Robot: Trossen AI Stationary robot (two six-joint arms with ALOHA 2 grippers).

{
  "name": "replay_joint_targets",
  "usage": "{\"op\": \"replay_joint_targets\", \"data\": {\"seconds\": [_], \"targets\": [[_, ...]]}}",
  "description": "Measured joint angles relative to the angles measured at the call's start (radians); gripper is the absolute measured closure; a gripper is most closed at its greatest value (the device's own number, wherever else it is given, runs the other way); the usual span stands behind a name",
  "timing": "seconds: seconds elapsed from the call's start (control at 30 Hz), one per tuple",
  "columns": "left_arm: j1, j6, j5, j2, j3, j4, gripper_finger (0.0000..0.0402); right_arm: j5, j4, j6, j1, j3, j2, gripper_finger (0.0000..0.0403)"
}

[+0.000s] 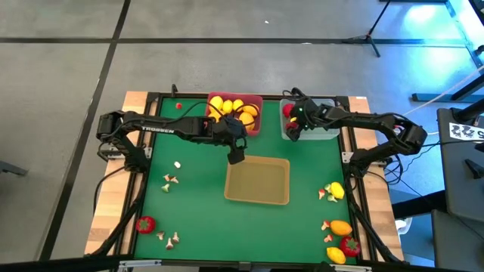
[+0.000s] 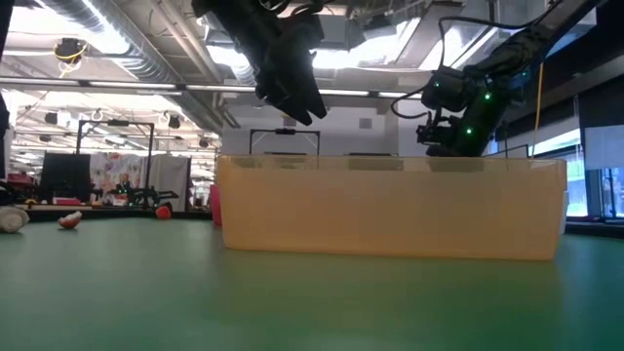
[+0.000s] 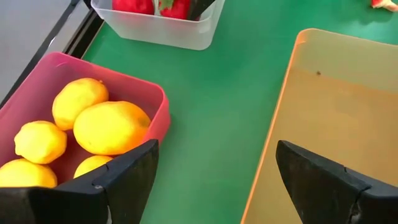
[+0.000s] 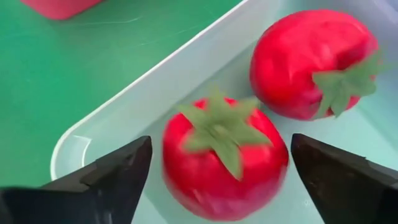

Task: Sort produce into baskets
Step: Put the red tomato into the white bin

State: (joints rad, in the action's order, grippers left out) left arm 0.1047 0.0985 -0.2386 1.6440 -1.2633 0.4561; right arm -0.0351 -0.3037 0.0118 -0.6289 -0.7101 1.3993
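The right gripper (image 1: 292,125) hangs over the clear tray (image 1: 330,133) at the far right, fingers spread wide with nothing clamped; a red fruit (image 4: 224,158) lies between them on the tray floor beside a second red fruit (image 4: 314,62), so this looks like a drop-off spot for the reds. The left gripper (image 1: 236,155) sits mid-table between the pink tray (image 1: 257,121), which holds the lemons (image 3: 112,127), and the tan tray (image 1: 258,181), its fingers also wide apart and empty, probably between trips. The tan tray appears empty, presumably meant for the mushroom bits (image 1: 171,180) scattered at the left. Loose fruit lies near right (image 1: 337,190) and a red one near left (image 1: 144,224). From table level the tan wall hides everything behind it, and whether the right fingers touch the fruit cannot be told.
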Motion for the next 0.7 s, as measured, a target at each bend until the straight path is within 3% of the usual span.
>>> {"op": "replay_joint_targets", "data": {"seconds": [0.27, 0.7], "targets": [[-0.046, 0.046, -0.001, -0.001, 0.000, 0.019, 0.0079, -0.003, -0.022, 0.013, 0.045, 0.000, -0.092, 0.0004], [-0.180, 0.215, 0.000, -0.003, 0.000, 0.087, 0.0079, 0.002, -0.005, -0.107, 0.319, -0.001, -0.277, 0.0003]]}}
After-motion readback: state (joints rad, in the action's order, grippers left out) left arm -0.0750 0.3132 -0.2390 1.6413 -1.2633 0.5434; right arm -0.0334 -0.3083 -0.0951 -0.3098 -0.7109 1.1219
